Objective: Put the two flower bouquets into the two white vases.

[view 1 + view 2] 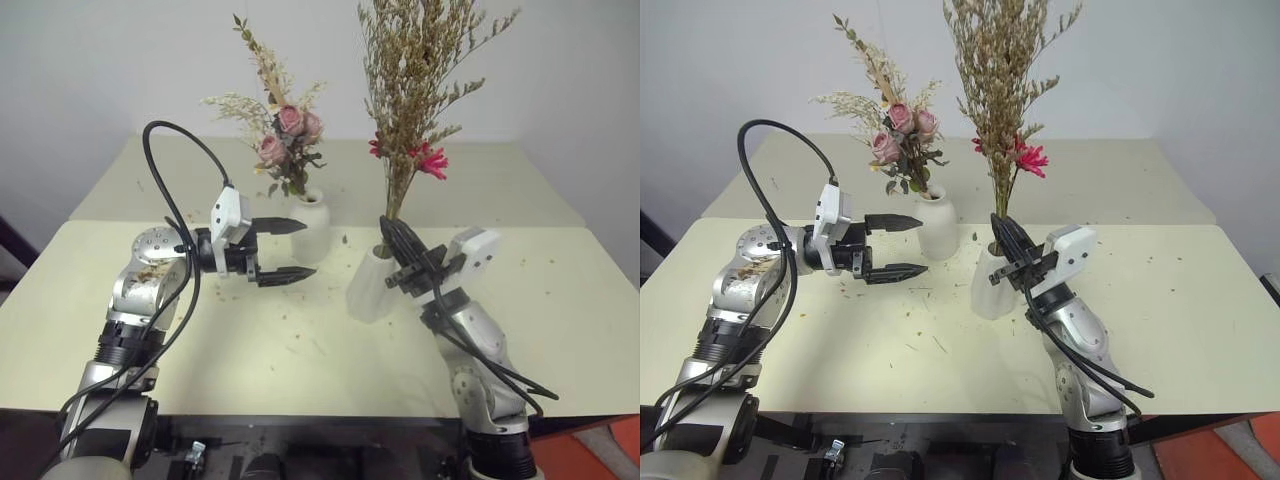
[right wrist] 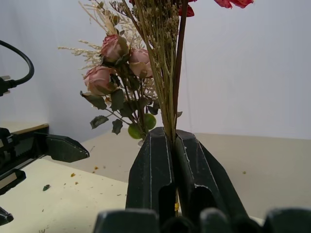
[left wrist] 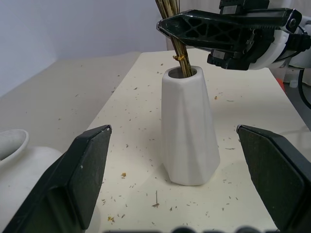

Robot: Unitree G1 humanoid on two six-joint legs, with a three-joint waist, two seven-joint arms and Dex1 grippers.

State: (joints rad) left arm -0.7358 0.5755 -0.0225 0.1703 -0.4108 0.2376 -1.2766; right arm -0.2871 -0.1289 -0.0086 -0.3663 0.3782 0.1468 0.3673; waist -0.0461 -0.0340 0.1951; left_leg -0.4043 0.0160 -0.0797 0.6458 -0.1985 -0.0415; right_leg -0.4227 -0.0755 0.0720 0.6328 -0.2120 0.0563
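Observation:
The rose bouquet [image 1: 285, 140] stands upright in the rounded white vase [image 1: 312, 225] at the middle of the table. The tan grass bouquet [image 1: 410, 80], with its pink-red daisy [image 1: 430, 160], has its stems inside the mouth of the tapered white vase [image 1: 372, 285]. My right gripper [image 1: 390, 230] is shut on those stems just above the vase mouth, as the right wrist view shows [image 2: 172, 136]. My left gripper [image 1: 305, 248] is open and level. It points at the tapered vase [image 3: 188, 131] from a short way off, just in front of the rounded vase.
Dried flower bits litter the cream table [image 1: 280, 350]. A second table [image 1: 500, 180] adjoins it at the back, against a white wall. A black cable [image 1: 160, 140] loops above my left arm.

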